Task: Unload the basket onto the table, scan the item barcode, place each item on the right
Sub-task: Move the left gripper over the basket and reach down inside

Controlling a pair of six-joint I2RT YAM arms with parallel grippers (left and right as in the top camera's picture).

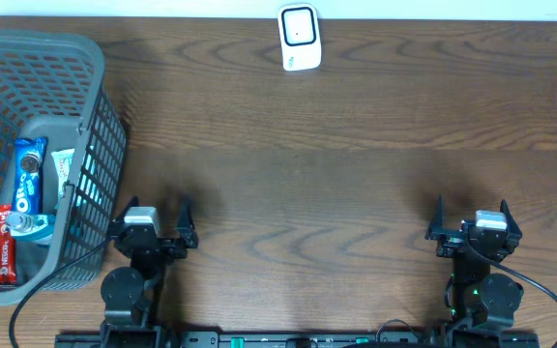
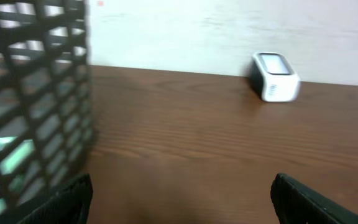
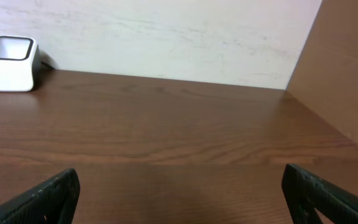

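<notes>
The white barcode scanner (image 1: 299,37) stands at the far edge of the table, also visible in the left wrist view (image 2: 275,76) and the right wrist view (image 3: 9,63). Packaged items lie in the grey basket (image 1: 93,116) at the left: a blue Oreo pack (image 1: 28,174), a red pack (image 1: 6,253) and a white packet (image 1: 63,174). My left gripper (image 1: 151,210) (image 2: 180,186) hangs open near the front edge, right beside the basket, holding nothing. My right gripper (image 1: 472,208) (image 3: 180,177) is open at the front right, also with nothing in it.
The basket's mesh wall (image 2: 36,93) fills the left of the left wrist view. A brown board (image 3: 347,68) bounds the table on the right, and a white wall runs behind the scanner. Bare wooden tabletop (image 1: 307,193) lies between the arms and the scanner.
</notes>
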